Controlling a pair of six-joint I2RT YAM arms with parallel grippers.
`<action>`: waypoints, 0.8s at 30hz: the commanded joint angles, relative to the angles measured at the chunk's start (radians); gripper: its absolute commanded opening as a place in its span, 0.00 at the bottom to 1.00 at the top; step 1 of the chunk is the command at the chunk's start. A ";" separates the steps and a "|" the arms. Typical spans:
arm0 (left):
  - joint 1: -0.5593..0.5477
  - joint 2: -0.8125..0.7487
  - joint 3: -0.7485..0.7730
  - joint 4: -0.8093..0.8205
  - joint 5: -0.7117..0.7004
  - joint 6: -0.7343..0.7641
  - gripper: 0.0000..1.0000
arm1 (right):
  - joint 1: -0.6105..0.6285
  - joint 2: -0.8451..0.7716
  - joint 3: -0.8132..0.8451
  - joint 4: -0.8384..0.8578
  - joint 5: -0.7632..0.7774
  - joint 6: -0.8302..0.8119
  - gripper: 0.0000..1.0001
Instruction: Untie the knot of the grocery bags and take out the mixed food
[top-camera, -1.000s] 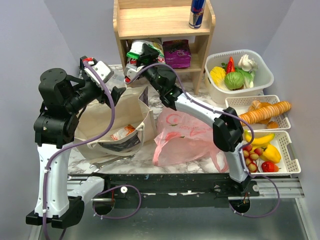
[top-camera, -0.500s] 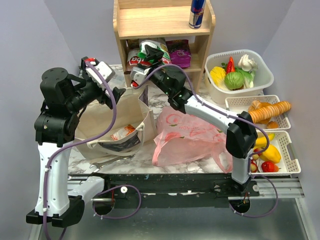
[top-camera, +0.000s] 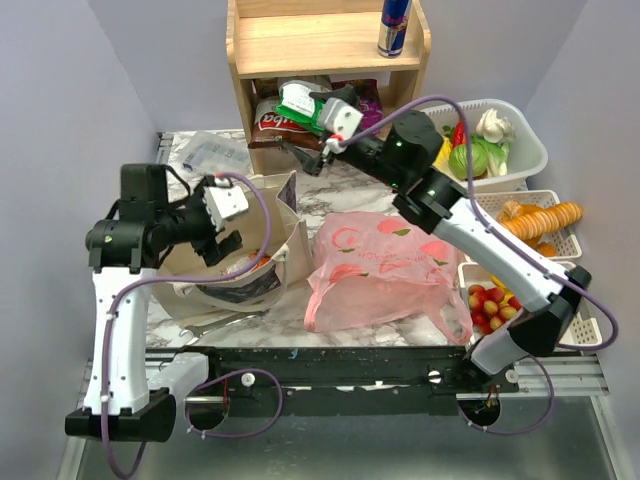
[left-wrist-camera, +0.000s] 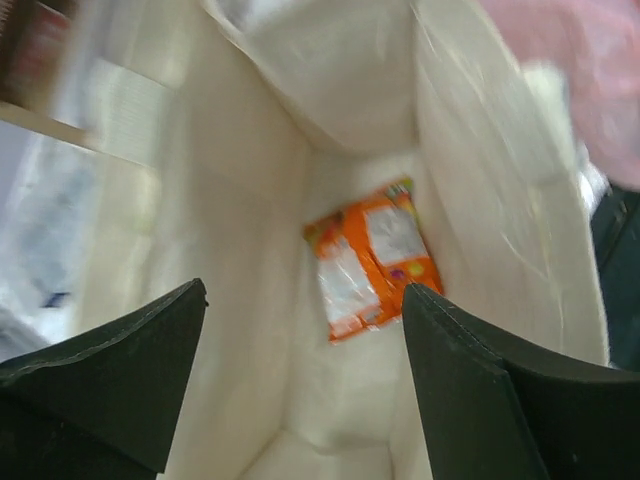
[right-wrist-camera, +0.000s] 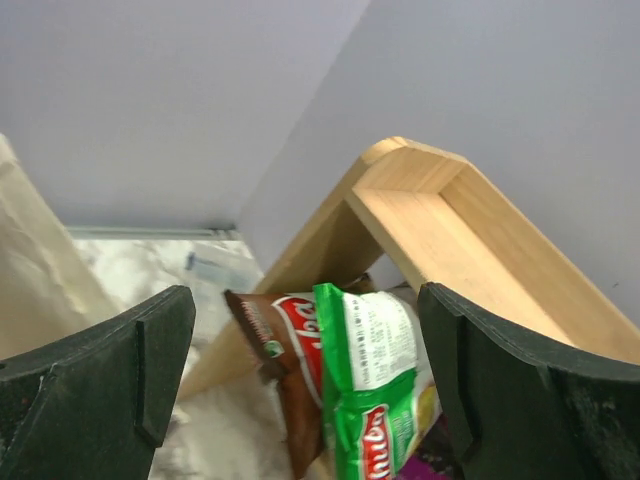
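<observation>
1. My left gripper (left-wrist-camera: 305, 292) hangs over the mouth of the canvas tote (top-camera: 270, 215), on the left of the desk (top-camera: 330, 195). Its jaws are spread wide with nothing between them.
2. An orange packet (left-wrist-camera: 372, 262) lies flat on the tote's floor, straight below and slightly right of centre. Its long axis runs crosswise to the line between the jaws, so I judge they would close across its narrow width.
3. My right gripper (right-wrist-camera: 307, 295) is also wide open and empty. It is far off at the shelf (right-wrist-camera: 440, 215), facing the green-and-white snack bag (right-wrist-camera: 375, 380) lying there.
4. The left arm is clearly nearer.
5. The pink bag (top-camera: 375, 265) slumps mid-desk.
</observation>
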 joint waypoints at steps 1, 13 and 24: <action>-0.064 0.043 -0.169 -0.146 -0.074 0.282 0.81 | 0.006 -0.056 -0.032 -0.216 -0.023 0.270 1.00; -0.247 0.248 -0.652 0.370 -0.334 0.476 0.98 | -0.026 -0.192 -0.137 -0.321 0.146 0.359 1.00; -0.272 0.516 -0.612 0.425 -0.504 0.464 0.59 | -0.035 -0.249 -0.186 -0.358 0.198 0.334 1.00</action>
